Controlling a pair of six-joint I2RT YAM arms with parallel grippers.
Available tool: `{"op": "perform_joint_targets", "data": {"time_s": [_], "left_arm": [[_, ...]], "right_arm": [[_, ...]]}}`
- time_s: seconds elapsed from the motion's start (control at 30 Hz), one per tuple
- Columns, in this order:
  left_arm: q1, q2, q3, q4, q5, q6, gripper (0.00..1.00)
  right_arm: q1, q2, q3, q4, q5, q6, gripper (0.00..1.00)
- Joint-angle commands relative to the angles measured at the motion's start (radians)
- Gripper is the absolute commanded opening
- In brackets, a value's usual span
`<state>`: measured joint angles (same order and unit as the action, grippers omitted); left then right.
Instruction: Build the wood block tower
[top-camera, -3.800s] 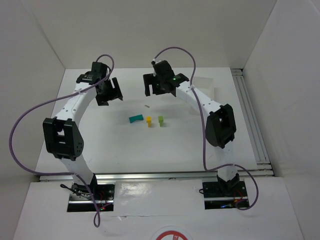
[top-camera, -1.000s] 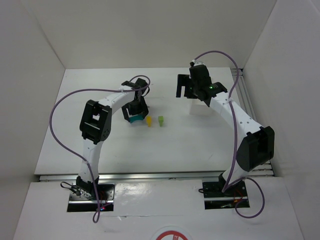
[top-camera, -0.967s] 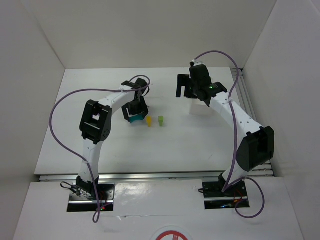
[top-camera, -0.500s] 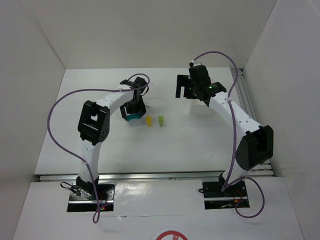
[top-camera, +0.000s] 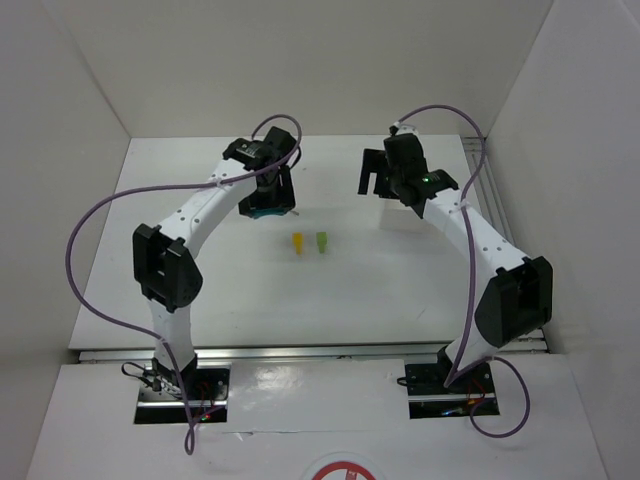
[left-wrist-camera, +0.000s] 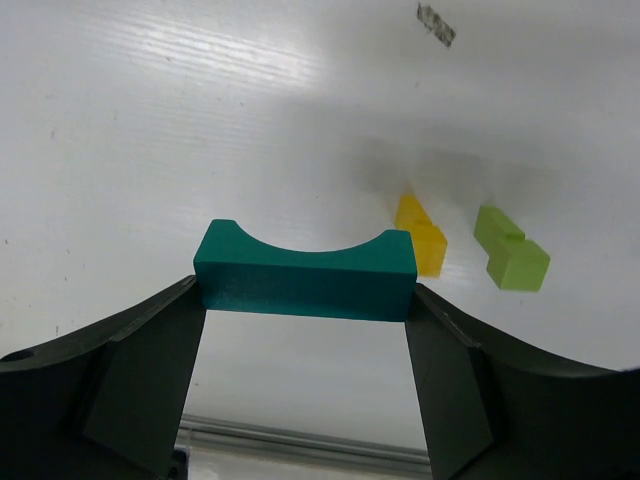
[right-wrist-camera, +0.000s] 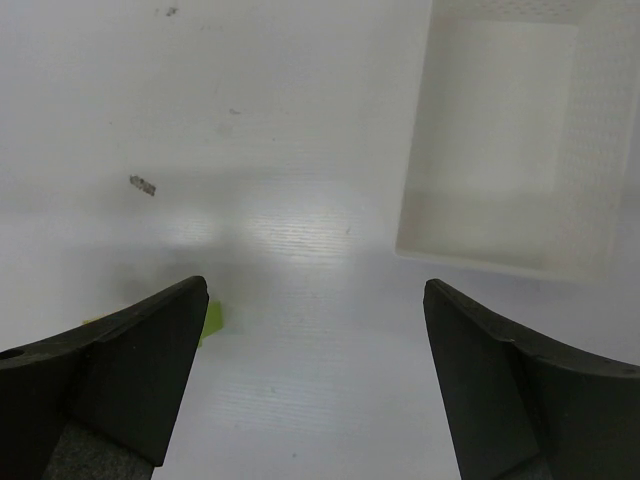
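The left claw (left-wrist-camera: 305, 300) clamps the teal arch (left-wrist-camera: 305, 275) above the tabletop (left-wrist-camera: 150, 120), its long axis roughly parallel to the yellow post (left-wrist-camera: 420, 235) and lime-green post (left-wrist-camera: 510, 250) pair off to its right (the right claw (right-wrist-camera: 315, 290) gapes empty, farther away).

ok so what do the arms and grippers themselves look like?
Both the left arm and right arm have white links with boxy black joint housings. A purple cable loops along each. Left gripper and right gripper have matte black, wedge-shaped fingers. A green light glows on the right wrist.
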<state>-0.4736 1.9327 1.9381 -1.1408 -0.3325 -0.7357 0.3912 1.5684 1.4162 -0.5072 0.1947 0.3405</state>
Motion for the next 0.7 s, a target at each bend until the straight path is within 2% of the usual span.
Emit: {"op": "perform_joint_targets", "data": {"time_s": [0.0,0.33,0.67], "left_arm": [[-0.057,-0.034,0.027,-0.071,0.001,-0.030,0.74],[-0.213,0.037,0.140,-0.143,-0.031,-0.135,0.74],[-0.257,0.101,0.159,-0.134,-0.031,-0.202,0.74]], "right_arm": [[-0.038,-0.096,-0.045,0.056,0.052,0.028,0.96],[-0.104,-0.198,-0.140,0.076,0.020,0.037,0.96],[-0.123,-0.238,-0.204,0.095,-0.040,0.037,0.96]]}}
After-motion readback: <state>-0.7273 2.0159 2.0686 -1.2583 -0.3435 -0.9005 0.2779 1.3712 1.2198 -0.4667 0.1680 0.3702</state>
